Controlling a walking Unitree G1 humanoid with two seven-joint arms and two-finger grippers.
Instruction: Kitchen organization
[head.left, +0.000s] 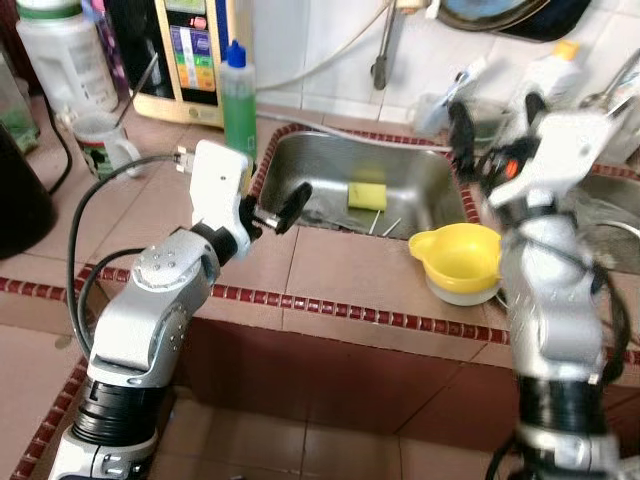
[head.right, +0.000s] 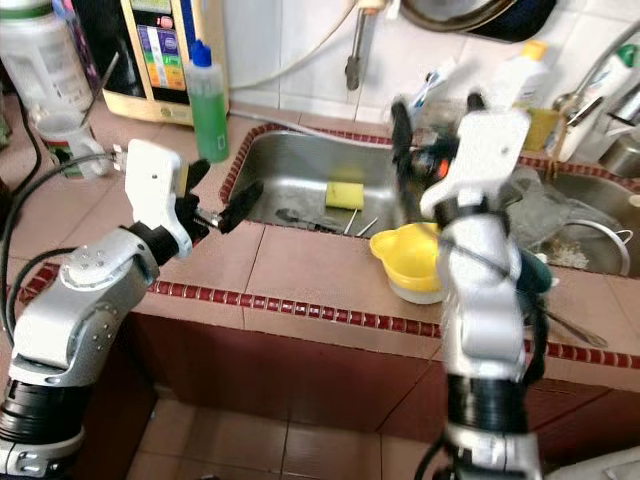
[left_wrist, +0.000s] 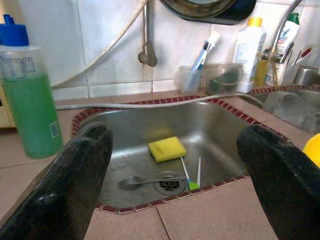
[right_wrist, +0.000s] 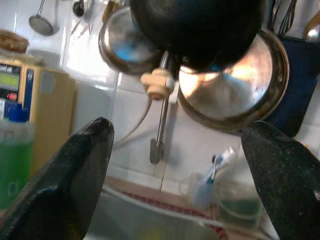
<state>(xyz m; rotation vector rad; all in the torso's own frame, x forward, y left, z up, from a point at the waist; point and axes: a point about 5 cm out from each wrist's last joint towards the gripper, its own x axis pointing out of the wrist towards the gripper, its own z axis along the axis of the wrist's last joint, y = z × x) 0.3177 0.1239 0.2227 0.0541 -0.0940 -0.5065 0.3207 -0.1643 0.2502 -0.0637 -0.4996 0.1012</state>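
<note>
A steel sink (head.left: 420, 180) is set in the brown tiled counter. In it lie a yellow sponge (left_wrist: 167, 148), a fork (left_wrist: 142, 181) by the drain, and two thin sticks (left_wrist: 187, 174). My left gripper (head.left: 270, 200) hovers open and empty over the counter in front of the sink, pointing at the sponge. My right gripper (head.left: 495, 120) is raised open and empty above the sink's right rim, facing the wall tap (right_wrist: 161, 125). A yellow bowl (head.left: 455, 255) sits in a white one on the counter, just right of the sink's front corner.
A green soap bottle (head.left: 239, 100) stands at the sink's back left, with a mug (head.left: 103, 145) and a large plastic jar (head.left: 62, 50) farther left. Cups and bottles (left_wrist: 250, 47) line the wall behind the sink. Pans (right_wrist: 235, 85) hang above the tap. A second basin (head.right: 590, 225) lies to the right.
</note>
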